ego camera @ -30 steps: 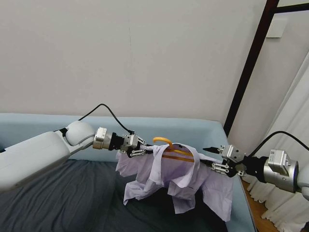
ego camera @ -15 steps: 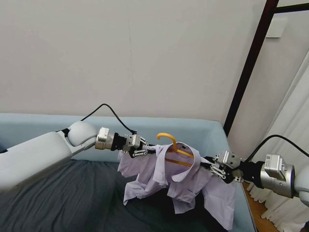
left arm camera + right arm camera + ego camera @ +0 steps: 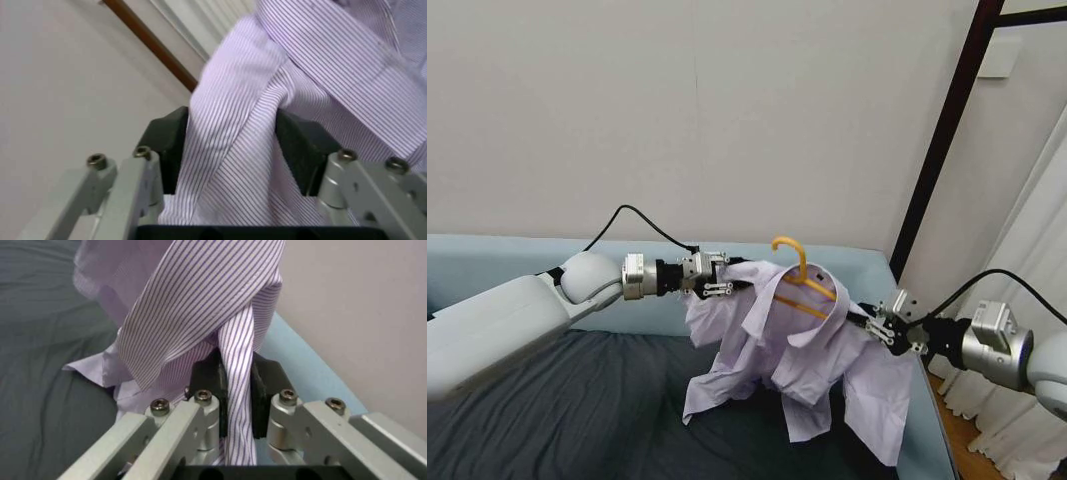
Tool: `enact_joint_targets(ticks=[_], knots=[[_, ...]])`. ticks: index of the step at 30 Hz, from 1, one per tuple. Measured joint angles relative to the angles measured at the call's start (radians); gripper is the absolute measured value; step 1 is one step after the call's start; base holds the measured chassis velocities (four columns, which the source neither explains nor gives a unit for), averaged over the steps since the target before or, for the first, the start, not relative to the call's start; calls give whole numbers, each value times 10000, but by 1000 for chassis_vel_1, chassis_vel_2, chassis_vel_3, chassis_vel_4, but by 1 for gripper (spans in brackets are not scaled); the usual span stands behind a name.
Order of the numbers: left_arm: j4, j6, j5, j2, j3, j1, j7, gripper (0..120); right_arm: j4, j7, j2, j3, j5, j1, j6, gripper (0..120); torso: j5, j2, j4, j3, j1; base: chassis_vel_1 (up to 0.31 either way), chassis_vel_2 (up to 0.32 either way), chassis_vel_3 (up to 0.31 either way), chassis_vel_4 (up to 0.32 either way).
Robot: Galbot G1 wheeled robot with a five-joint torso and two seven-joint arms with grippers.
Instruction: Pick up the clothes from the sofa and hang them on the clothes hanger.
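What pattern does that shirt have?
The shirt has fine purple stripes on white, clearest in the right wrist view.

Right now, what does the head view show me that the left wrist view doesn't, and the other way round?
Head view: the yellow hanger sitting in the collar of the striped shirt, the right gripper clamped on the shirt's other side, and the sofa below. Left wrist view: the black pads up close, with a bunched fold of fabric between them. Shared: the shirt and the left gripper.
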Motion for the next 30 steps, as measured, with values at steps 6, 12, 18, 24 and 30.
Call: enact_joint_targets(ticks=[6,12,18,24,30], knots=[[18,-2,130,223,-730,417,-342,75,-96,51,-12,0,122,-1,-8,8,-1,0,0,0,0,0,0,0,0],[-174,-8,448,497,-1768,1262,-691,94,-182,290,29,32,370,32,-132,8,-1,0,1,0,0,0,0,0,0],[-1759,558,254,567,-2810,3172,-2899,100,-143,1616,101,355,1943,172,-1236,8,-2,1,4,-1,-2,0,0,0,0],[-2567,1051,-469,-279,-2542,3661,-5179,100,124,2615,133,603,2901,422,-2061,8,-1,0,-3,0,0,0,0,0,0],[-3704,1648,-1851,-1034,-2161,3777,-7424,100,414,3571,102,767,3510,566,-2555,8,2,1,-1,-1,-1,0,0,0,0]])
